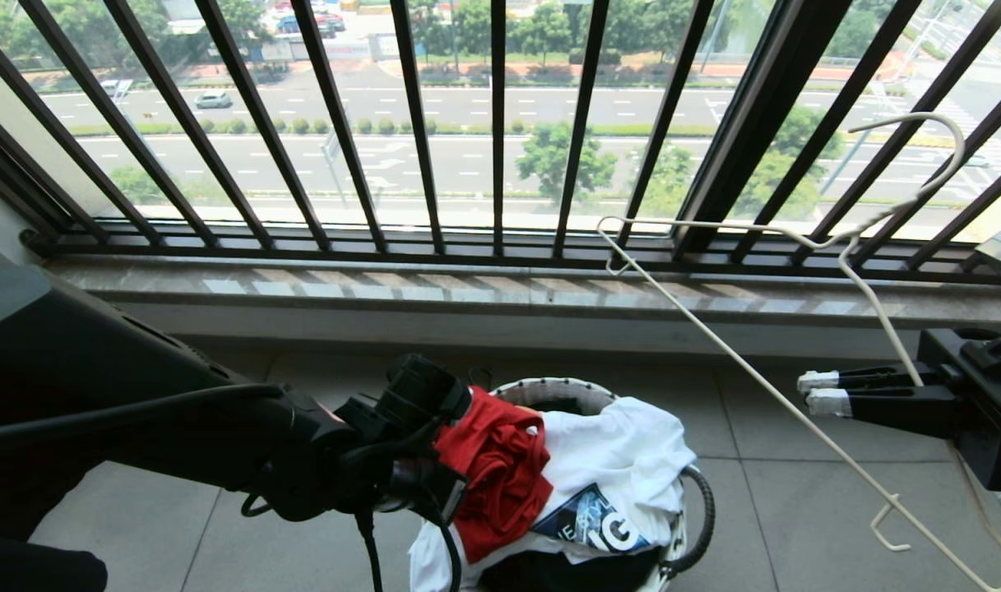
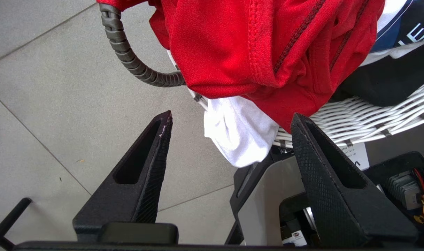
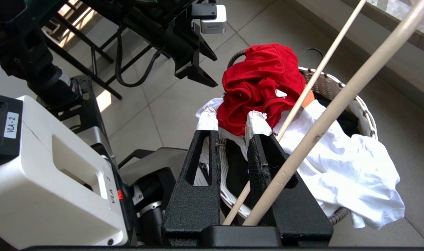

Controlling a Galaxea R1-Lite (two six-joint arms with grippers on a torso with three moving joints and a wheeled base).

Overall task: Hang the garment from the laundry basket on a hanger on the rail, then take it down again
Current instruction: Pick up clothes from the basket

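Note:
The red garment (image 1: pixel 500 469) (image 2: pixel 250 52) (image 3: pixel 260 83) lies bunched on top of the laundry basket (image 1: pixel 549 386) (image 3: pixel 365 111), on the side toward my left arm. My left gripper (image 1: pixel 438 485) (image 2: pixel 232 114) is open at that side of the basket (image 2: pixel 365 118), with nothing between its fingers. The garment's lower fold sits just past its fingertips. My right gripper (image 1: pixel 821 391) (image 3: pixel 232 120) hovers to the right of the basket, shut on the pale hanger (image 1: pixel 714 335) (image 3: pixel 337 109), whose hook points up toward the window. The rail is out of view.
A white cloth (image 1: pixel 632 460) with a dark print and a black T-shirt (image 1: pixel 549 571) fill the rest of the basket. A dark ribbed handle (image 2: pixel 128 59) loops from its rim. The barred window railing (image 1: pixel 500 123) and stone sill (image 1: pixel 467 288) stand behind. My base (image 3: pixel 41 174) is close by.

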